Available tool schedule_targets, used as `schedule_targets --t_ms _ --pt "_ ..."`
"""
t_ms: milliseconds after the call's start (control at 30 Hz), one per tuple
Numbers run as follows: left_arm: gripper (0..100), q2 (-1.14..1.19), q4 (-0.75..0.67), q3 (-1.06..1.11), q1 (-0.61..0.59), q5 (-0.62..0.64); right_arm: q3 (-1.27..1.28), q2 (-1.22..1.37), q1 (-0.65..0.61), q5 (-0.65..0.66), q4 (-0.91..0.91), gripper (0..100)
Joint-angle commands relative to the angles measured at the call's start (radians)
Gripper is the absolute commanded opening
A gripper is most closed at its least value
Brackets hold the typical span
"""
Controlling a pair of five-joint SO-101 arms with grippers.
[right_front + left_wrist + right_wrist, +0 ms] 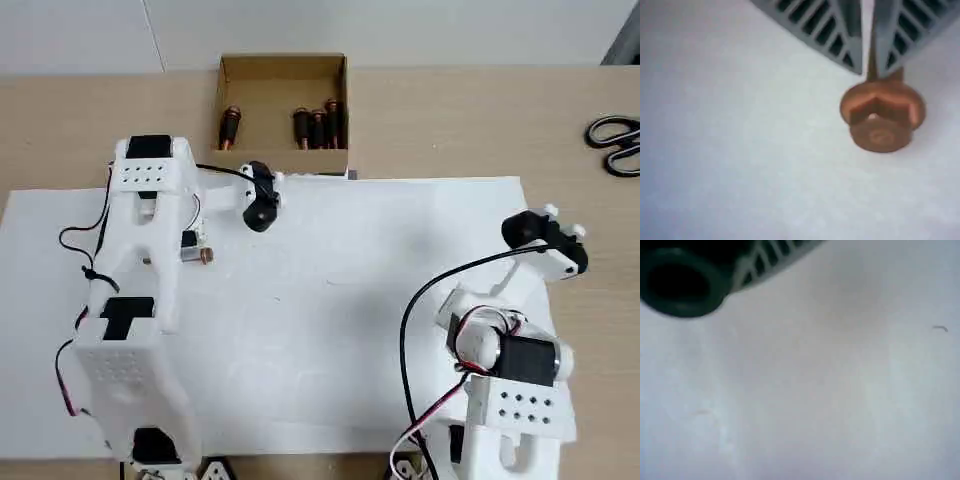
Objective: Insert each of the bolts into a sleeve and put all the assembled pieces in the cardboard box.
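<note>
Wooden table (pixel 450 120) with a big white sheet (pixel 340 330) spread over it, that's the whole workspace.

The thing to watch is the copper bolt (pixel 882 117). It hangs just above the sheet, left of the sheet's centre and much nearer its far edge than its near one. The left gripper (pixel 870 70) has its ribbed grey fingers (pixel 837 30) squeezed together on the thin shank, and the flanged hex head sticks out free.

My read is that it's a small solid metal part: light, totally stiff, nothing fragile. A smooth shank against plastic fingers could slip or swivel if it gets pushed off-axis, though. Holding the shank close behind the head, like it is now, seems the sane spot.

Its partner is the dark sleeve (pixel 682 282), up at the right gripper (pixel 715 275) with its hollow mouth showing. One ribbed finger (pixel 765 262) lies right against it and the other is out of shot, so I'd call it clamped. I'd guess it's light too, and best held round the outer wall so the mouth stays clear.

Further out, the cardboard box (pixel 265 100) sits just past the sheet's far edge with assembled pieces (pixel 317 128) already lying inside. Scissors (pixel 615 145) are over by the table's right edge.
</note>
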Motion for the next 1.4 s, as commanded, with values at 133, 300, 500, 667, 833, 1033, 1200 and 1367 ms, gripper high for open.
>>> schedule_targets --t_ms 133,300,500,667,833,1033,1200,1367 --pt "1 -0.060 0.012 -0.039 0.008 -0.137 -0.034 -0.015 0.002 0.012 0.021 0.2" --pt "2 -0.060 -0.058 -0.036 -0.012 -0.137 -0.038 -0.016 0.002 0.011 0.053 0.2" --pt "12 -0.060 -0.057 -0.036 -0.028 -0.130 -0.061 -0.016 0.001 0.011 0.045 0.2" --pt "13 -0.058 -0.077 -0.031 -0.037 -0.117 -0.061 -0.016 0.001 0.011 0.051 0.2" --pt "13 -0.058 -0.160 0.027 -0.031 -0.115 -0.061 -0.016 0.001 0.011 0.051 0.2" --pt "13 -0.058 -0.216 0.094 -0.020 -0.115 -0.061 -0.016 0.001 0.009 0.051 0.2" --pt "13 -0.058 -0.278 0.151 -0.018 -0.115 -0.061 -0.016 0.001 0.009 0.051 0.2" --pt "4 -0.058 -0.341 0.203 -0.018 -0.115 -0.061 -0.016 0.001 0.009 0.051 0.2"
